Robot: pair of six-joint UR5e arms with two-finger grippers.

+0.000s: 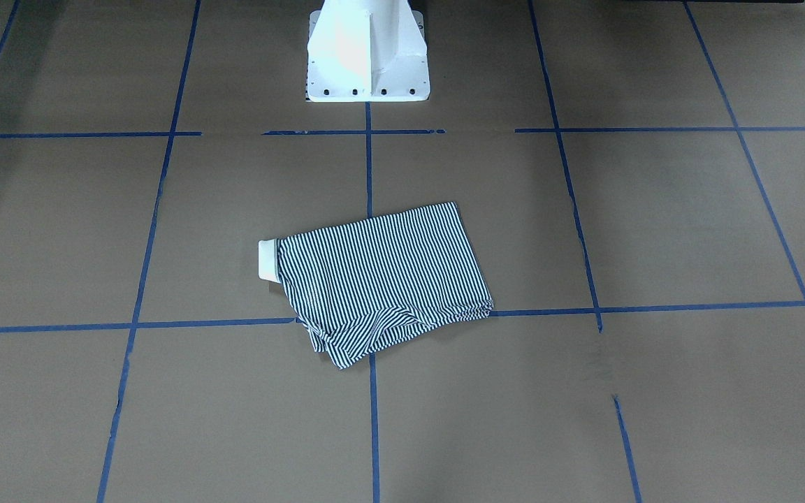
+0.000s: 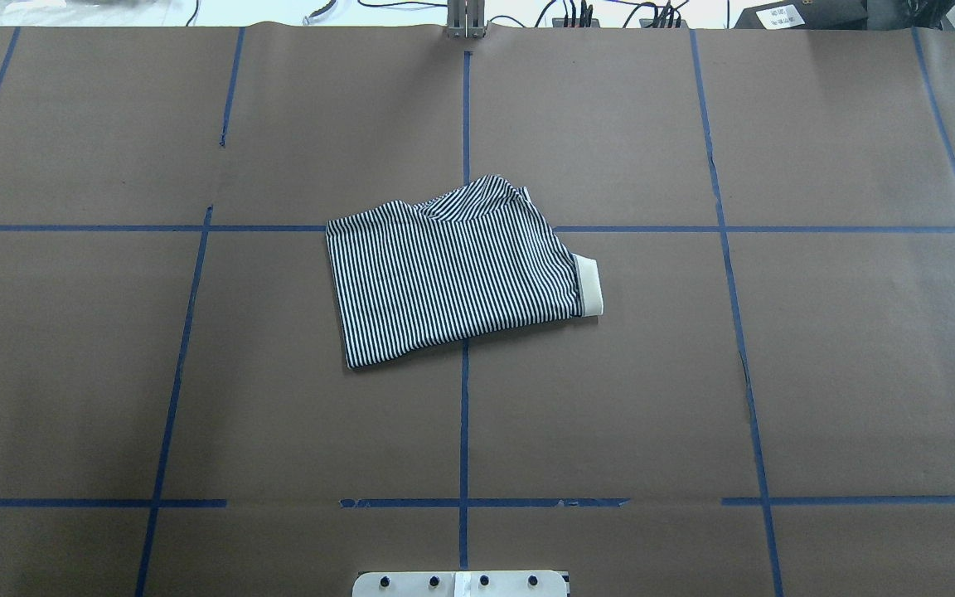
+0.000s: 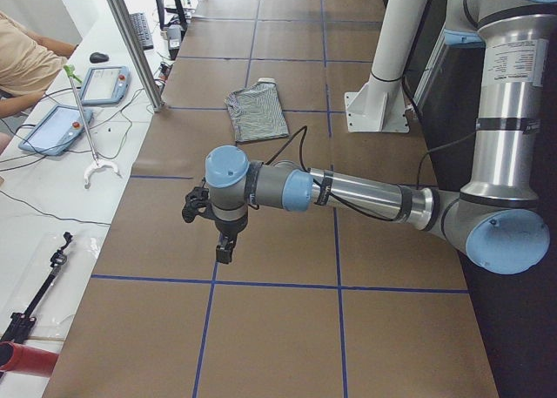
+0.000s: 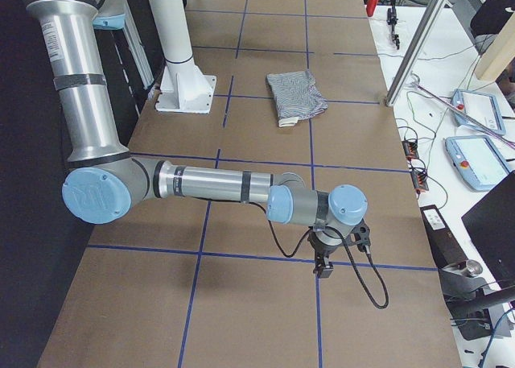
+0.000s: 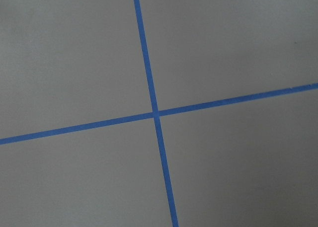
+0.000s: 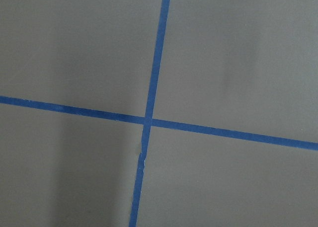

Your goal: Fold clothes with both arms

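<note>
The striped polo shirt [image 2: 457, 269] lies near the middle of the tabletop [image 2: 71, 373], across the centre line of blue tape [image 2: 465, 414]. It is already folded into a compact, slightly skewed rectangle. In the overhead view its cream collar [image 2: 589, 286] sticks out on the right, and a rumpled sleeve [image 2: 477, 203] bulges past the far edge.

It should handle as light, soft and limp knit. It has no stiffness to hold a shape, and the stacked layers are likely to slide over one another if only the top one is caught. The best hold looks to be a pinch through the full stack at two corners, one for each arm, lifted together so the bundle does not sag open. The collar is the firmest part. The loose sleeve is a poor grip, though it wants tucking in. Whether the left edge is a fold or loose hems is hard to tell from here.

No box, bin or basket shows in any view.

The left hand [image 3: 222, 241] and the right hand [image 4: 323, 265] hang over tape crossings, well apart from the shirt, each toward its own end. I cannot tell whether either is open or closed.
</note>
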